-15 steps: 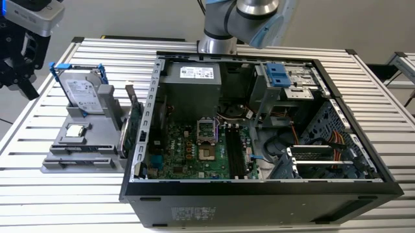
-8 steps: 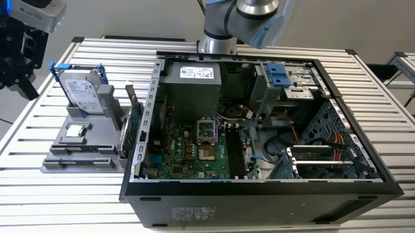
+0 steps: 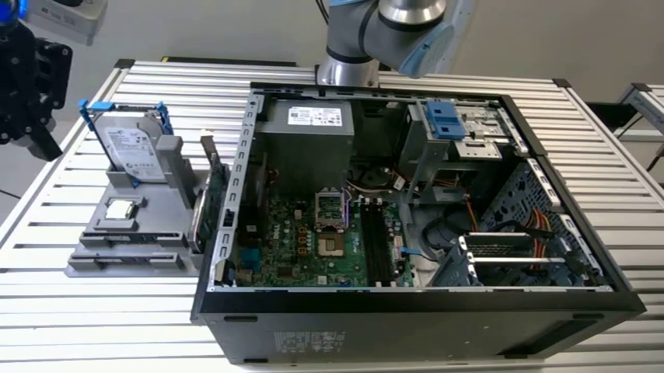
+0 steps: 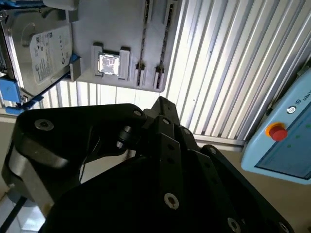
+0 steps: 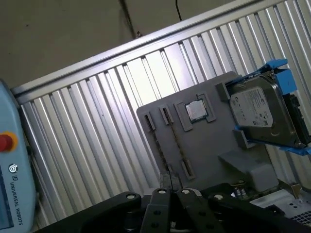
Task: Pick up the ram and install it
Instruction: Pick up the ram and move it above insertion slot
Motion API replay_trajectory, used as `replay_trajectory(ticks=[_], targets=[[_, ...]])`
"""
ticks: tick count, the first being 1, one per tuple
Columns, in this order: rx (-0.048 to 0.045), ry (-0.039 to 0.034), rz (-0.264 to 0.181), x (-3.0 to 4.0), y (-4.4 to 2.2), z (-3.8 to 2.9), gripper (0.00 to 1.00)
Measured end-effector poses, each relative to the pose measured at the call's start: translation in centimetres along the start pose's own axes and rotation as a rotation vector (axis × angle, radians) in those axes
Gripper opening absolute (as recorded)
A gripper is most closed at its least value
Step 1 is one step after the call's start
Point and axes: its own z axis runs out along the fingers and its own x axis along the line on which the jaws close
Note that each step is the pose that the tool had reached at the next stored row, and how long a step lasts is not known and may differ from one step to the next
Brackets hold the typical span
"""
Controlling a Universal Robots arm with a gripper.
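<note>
**STATUS: GRIPPER ABOVE THE TABLE, RAM IN FIXTURE**

The gripper (image 3: 31, 101) hangs inside the table's (image 3: 104, 326) edge on the exterior view's left, near the far corner and above the slatted surface. From this standpoint it cannot be determined how far it is open, or whether it holds anything. Both wrist views look past its black linkage onto the grey fixture (image 3: 89, 268), which suggests a survey position, not a grasp.

The ram (image 3: 135, 232) appears to be the thin strip seated edge-on in the fixture slot just beside the silver chip (image 3: 123, 208). The view is poor, so treat this as probable. Edge-up seating leaves its long upper edge exposed from above. The hard drive (image 3: 135, 151) stands at the fixture's far end. A taller green card (image 3: 214, 206) stands between the fixture and the computer case (image 3: 415, 326).

The case lies open side up across the table's middle. Its black memory slots (image 3: 374, 241) sit by the near wall with open room above. The card and the case wall crowd the fixture's inner edge.
</note>
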Motion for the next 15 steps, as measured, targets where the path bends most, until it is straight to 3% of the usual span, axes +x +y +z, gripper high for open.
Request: replay_trajectory(ticks=[6, 15], targets=[[0.0073, 0.0028, -0.079, 0.00, 0.00, 0.01, 0.00], [0.0283, 0.0046, -0.186, 0.00, 0.00, 0.00, 0.00]])
